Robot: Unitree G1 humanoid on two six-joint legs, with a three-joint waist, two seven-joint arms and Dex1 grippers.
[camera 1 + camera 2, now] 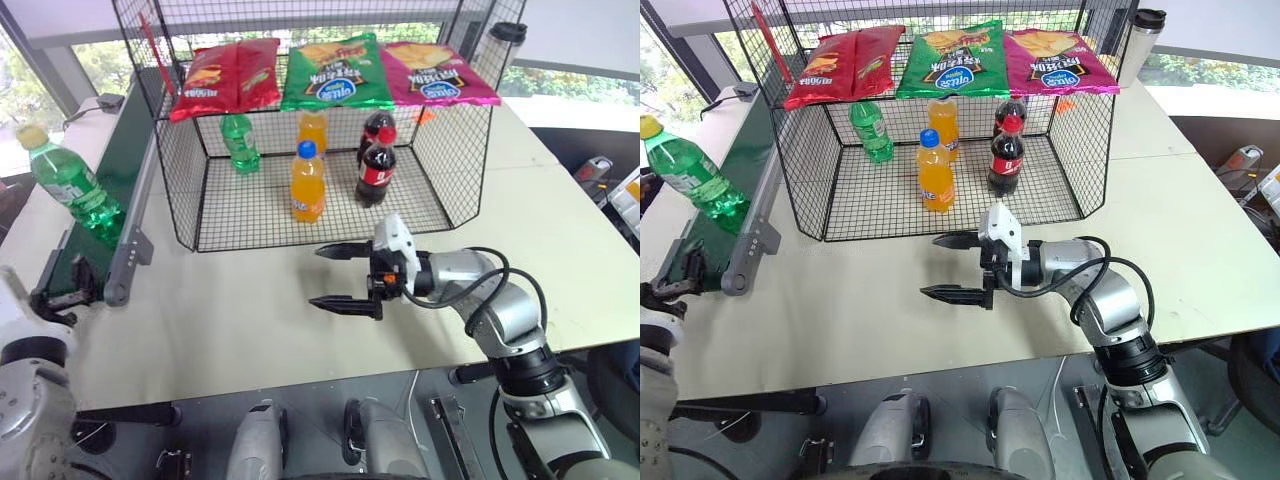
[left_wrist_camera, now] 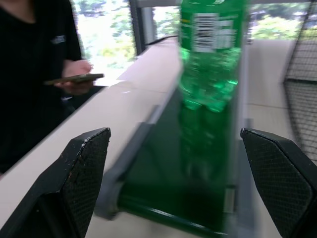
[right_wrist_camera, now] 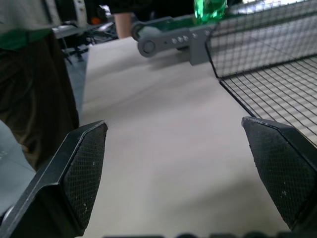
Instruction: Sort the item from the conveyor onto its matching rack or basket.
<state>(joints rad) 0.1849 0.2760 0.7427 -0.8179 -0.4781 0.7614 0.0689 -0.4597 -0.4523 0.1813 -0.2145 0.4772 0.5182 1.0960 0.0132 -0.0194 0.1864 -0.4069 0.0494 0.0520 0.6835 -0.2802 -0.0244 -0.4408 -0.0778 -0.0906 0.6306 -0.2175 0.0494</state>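
Green bottle [image 1: 68, 185] stands on the belt [image 1: 100, 215] at 9 o'clock of the basket [image 1: 300, 210]; left gripper [image 2: 178, 183], fingers spread empty, should straddle the label squarely before closing; right gripper [image 1: 338, 276] is open too.

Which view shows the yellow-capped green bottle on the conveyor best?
The left eye view: the whole green bottle shows, tilted, on the conveyor. The right eye view cuts its cap at the edge; the left wrist view shows a blurred body; the right wrist view, its base.

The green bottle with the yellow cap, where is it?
The green bottle stands on the conveyor, left of the basket.
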